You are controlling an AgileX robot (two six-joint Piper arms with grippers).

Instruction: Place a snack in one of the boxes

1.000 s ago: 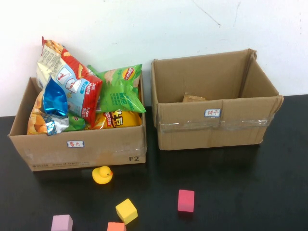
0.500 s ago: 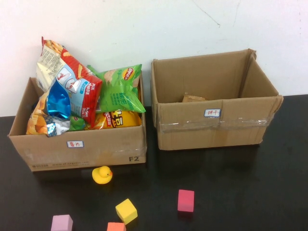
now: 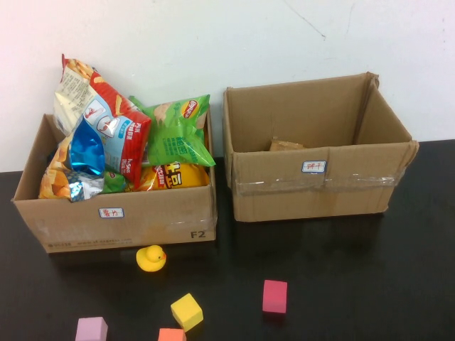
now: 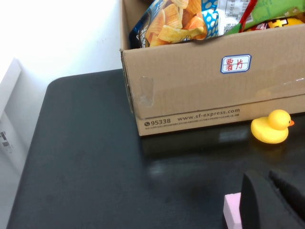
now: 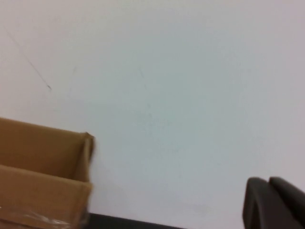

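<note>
The left cardboard box (image 3: 163,213) holds several snack bags: a red and white one (image 3: 106,117), a green one (image 3: 178,131), a yellow one (image 3: 174,175), and a blue one (image 3: 84,149). The right cardboard box (image 3: 355,192) holds only a brown item (image 3: 286,145) at its back. Neither gripper shows in the high view. My left gripper (image 4: 268,175) is shut and empty, high over the table before the left box (image 4: 190,95), beside a pink block (image 4: 231,210). My right gripper (image 5: 268,180) is shut and empty, facing the white wall past the right box's corner (image 5: 71,186).
A yellow duck (image 3: 151,258) sits just in front of the left box, also in the left wrist view (image 4: 270,128). A yellow block (image 3: 187,311), a magenta block (image 3: 275,295), a pink block (image 3: 92,329) and an orange block (image 3: 171,334) lie near the table's front edge.
The blue bag and the orange bag in the left box shifted slightly a second ago and have stayed still since. Nothing else has moved but my right gripper, which is still moving.
</note>
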